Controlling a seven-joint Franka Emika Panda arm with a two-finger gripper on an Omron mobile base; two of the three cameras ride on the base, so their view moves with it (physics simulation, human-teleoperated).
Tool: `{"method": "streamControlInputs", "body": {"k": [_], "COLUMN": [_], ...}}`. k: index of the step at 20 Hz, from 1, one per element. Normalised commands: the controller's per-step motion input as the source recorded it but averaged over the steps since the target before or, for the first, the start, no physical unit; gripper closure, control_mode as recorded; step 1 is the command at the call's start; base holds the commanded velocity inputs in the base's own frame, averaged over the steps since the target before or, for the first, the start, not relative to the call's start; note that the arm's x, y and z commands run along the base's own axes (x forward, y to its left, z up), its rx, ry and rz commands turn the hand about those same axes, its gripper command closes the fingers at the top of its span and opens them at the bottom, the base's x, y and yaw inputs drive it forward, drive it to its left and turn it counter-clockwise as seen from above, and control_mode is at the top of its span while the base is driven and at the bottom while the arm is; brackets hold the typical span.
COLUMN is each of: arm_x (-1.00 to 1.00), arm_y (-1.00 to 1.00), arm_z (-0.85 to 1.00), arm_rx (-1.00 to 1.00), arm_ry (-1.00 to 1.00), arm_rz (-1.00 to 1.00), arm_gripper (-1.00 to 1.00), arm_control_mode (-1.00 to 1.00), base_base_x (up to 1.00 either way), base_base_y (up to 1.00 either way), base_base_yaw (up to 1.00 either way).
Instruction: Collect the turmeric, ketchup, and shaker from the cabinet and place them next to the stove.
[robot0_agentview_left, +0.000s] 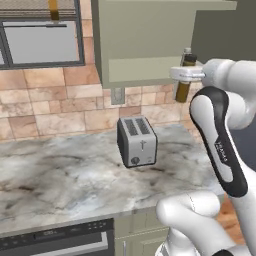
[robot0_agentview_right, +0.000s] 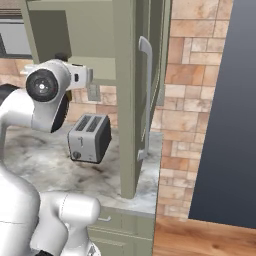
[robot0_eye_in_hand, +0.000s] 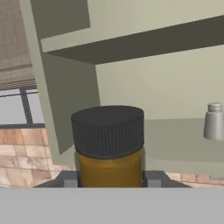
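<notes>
My claw (robot0_eye_in_hand: 109, 179) is clamped on the tall slim jar of amber-yellow turmeric (robot0_eye_in_hand: 110, 162), one dark finger (robot0_eye_in_hand: 69, 178) pressed to each side just under its ribbed black lid; in the left base view the jar (robot0_agentview_left: 184, 86) hangs in the air outside the pale sage-green wall cabinet (robot0_agentview_left: 145, 40), above the marbled grey stone counter (robot0_agentview_left: 65, 180); the small pale grey shaker (robot0_eye_in_hand: 214, 121) stands on the cabinet's flat shelf, well apart from me; the ketchup I cannot pick out from here. The grip sits high on a long jar, so I judge a quick swing could let the bottom pendulum and twist it loose; the cabinet's edge is close, and the silver two-slot toaster (robot0_agentview_left: 136, 141) waits below; clipping either, I think, would knock the jar free before it reaches the stove.
</notes>
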Motion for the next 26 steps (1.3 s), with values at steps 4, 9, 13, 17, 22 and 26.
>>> {"method": "streamControlInputs", "body": {"k": [4,9,13,17,22,26], "arm_x": [-0.99,-0.90,-0.20,0.00,0.00,0.00], "arm_y": [-0.06,0.16,0.11,0.00,0.00,0.00], "arm_z": [-0.11,-0.20,-0.06,0.00,0.00,0.00], "arm_rx": [0.00,0.00,-0.01,0.00,0.00,0.00], "arm_ry": [0.00,0.00,0.00,0.00,0.00,0.00], "arm_rz": [0.00,0.09,0.04,0.00,0.00,0.00], "arm_gripper": [1.00,1.00,1.00,1.00,1.00,1.00], "arm_control_mode": [-1.00,-1.00,1.00,1.00,1.00,1.00], "base_base_x": [0.00,0.00,-0.61,-0.74,-0.49,-0.19], "base_base_y": [0.00,0.00,0.39,0.67,0.83,0.83], "base_base_yaw": [0.00,0.00,0.14,0.24,0.41,0.52]}}
